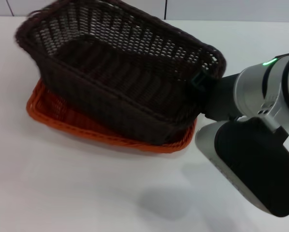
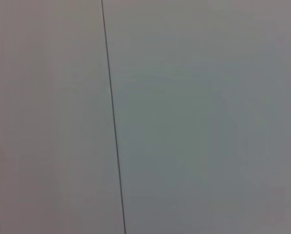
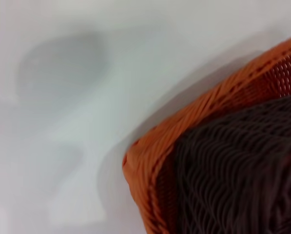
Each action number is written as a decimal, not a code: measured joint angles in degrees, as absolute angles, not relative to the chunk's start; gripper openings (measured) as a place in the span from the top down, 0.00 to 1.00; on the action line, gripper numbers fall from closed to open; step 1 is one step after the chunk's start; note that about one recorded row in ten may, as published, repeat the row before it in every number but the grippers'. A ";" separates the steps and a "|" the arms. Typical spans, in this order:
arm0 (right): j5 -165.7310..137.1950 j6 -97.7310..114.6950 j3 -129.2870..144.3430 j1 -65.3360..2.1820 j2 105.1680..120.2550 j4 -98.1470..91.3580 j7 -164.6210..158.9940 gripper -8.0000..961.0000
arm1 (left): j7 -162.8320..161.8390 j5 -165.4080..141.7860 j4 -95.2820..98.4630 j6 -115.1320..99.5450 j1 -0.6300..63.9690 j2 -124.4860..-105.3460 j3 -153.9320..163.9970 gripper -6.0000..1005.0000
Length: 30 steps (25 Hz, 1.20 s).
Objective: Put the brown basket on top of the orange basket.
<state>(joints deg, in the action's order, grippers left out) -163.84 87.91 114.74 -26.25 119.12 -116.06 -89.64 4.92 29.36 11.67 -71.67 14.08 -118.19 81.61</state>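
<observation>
Right hand (image 1: 205,79) grips brown basket (image 1: 120,67) over orange basket (image 1: 62,116), white table (image 1: 86,193).

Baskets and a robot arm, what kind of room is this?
Probably a robot test bench: a plain white table, a robot arm holding the brown basket over the orange basket with its right gripper, and nothing homely around.

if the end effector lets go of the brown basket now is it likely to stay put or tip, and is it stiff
The brown basket probably holds its shape: its woven walls stay straight though the right end effector grips only one end. Open weave suggests it is light. It sits tilted in the orange basket, so it may drop level.
</observation>
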 joint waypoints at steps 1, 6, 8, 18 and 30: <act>-163.83 86.92 114.29 -25.45 119.11 -115.84 -89.60 0.83 | 4.91 29.37 11.53 -71.64 14.20 -118.31 81.26 0.20; -164.62 80.63 115.61 -22.04 119.32 -114.56 -90.74 0.84 | 4.54 29.35 11.26 -71.57 14.44 -118.48 81.08 0.20; -165.32 79.20 116.25 -21.42 119.33 -114.08 -91.25 0.85 | 3.98 29.35 11.22 -71.53 14.45 -118.52 80.87 0.20; -166.83 76.06 119.00 -15.83 117.33 -115.95 -93.86 0.74 | 1.82 29.34 11.37 -70.54 14.56 -118.54 80.52 0.20; -166.99 71.99 116.89 -8.58 119.19 -118.04 -90.71 0.36 | 2.40 28.96 11.20 -66.37 16.31 -118.22 80.61 0.20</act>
